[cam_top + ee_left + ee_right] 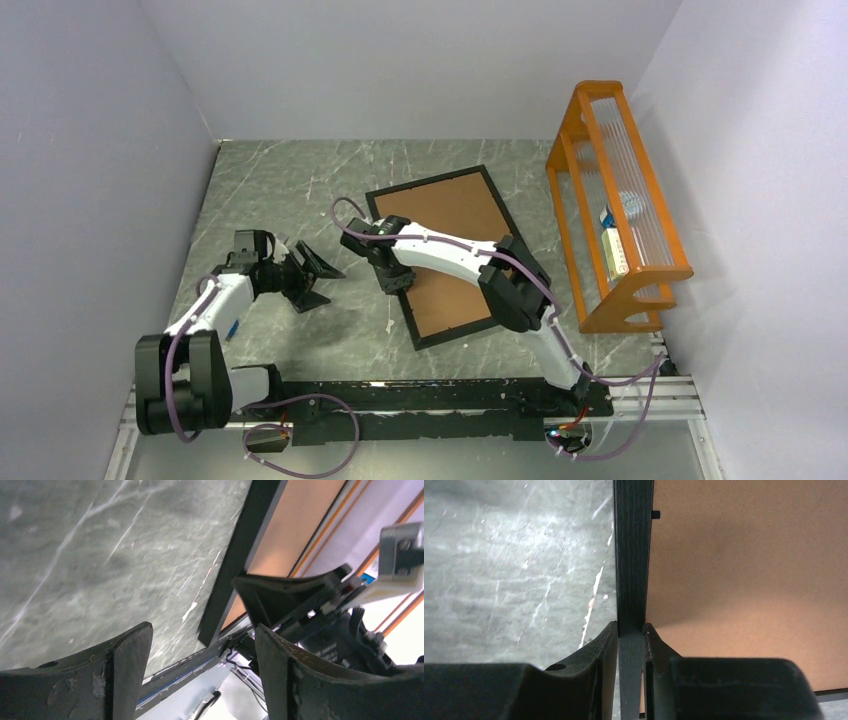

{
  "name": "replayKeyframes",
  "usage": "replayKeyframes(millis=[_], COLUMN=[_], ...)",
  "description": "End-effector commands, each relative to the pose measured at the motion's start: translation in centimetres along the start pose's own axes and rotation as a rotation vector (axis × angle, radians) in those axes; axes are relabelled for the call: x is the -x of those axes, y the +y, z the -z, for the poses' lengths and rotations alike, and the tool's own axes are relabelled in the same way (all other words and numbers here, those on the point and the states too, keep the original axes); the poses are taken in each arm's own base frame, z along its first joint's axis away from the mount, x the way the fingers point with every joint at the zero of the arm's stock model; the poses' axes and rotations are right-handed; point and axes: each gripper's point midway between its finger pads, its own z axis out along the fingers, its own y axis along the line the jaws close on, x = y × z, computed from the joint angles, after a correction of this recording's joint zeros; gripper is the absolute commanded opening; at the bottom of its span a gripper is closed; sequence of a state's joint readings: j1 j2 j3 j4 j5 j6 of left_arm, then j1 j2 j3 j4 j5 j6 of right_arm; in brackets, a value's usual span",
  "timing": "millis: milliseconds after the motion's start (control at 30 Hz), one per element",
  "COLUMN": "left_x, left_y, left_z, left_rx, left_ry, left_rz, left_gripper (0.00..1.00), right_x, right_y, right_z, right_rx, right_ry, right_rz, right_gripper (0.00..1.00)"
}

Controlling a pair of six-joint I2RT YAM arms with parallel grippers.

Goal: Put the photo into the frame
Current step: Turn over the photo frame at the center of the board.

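The black frame lies flat on the table, mid right, with a plain brown backing board filling it. The sunflower photo is not in view. My right gripper is shut on the frame's left rail; in the right wrist view the rail runs between its jaws, with the board to the right. My left gripper is open and empty, just above the table to the left of the frame. Its wrist view shows the frame's rail beyond the fingers.
An orange wooden rack stands along the right wall, with a small white and blue object inside. Grey walls close in the left, back and right. The table is grey marble-patterned.
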State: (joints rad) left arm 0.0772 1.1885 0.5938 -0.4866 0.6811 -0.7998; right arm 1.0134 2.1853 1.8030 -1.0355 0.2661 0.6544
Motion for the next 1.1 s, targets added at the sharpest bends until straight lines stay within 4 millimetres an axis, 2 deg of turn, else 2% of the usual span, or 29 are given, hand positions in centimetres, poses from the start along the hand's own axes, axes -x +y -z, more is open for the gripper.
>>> replayKeyframes(millis=[0,133,400,633,733,833,1067], left_x=[1.2,1.4,1.0,0.6,0.6,0.7,0.9], left_y=[-3.1,-4.0,-7.0,-8.7,-9.0,-9.7,-11.3], left_z=[-1.6,-4.2,-8.9,-12.0,-13.4,-14.4,-13.8], left_rx=[-0.184,-0.209,-0.288,-0.403,-0.446,-0.519,-0.665], left_ry=[0.021,0.077,0.108,0.115,0.129,0.153,0.157], left_rz=[-0.05,-0.096,-0.188,-0.131,-0.095,-0.061,-0.011], left_gripper=[0.82,0.85,0.89,0.88,0.79,0.64,0.27], right_x=[0.9,1.1,1.0,1.4,1.5,1.5,1.7], right_y=[1.6,1.4,1.2,1.4,1.6,1.7,0.9], right_z=[5.5,6.7,7.5,7.8,7.8,7.8,8.3], right_rx=[0.174,0.216,0.304,0.342,0.352,0.358,0.328], right_ry=[-0.058,-0.078,-0.097,-0.111,-0.111,-0.11,-0.128], right_rz=[0.006,0.004,-0.003,0.003,0.006,0.011,0.023], right_gripper=[0.12,0.11,0.11,0.1,0.1,0.1,0.14])
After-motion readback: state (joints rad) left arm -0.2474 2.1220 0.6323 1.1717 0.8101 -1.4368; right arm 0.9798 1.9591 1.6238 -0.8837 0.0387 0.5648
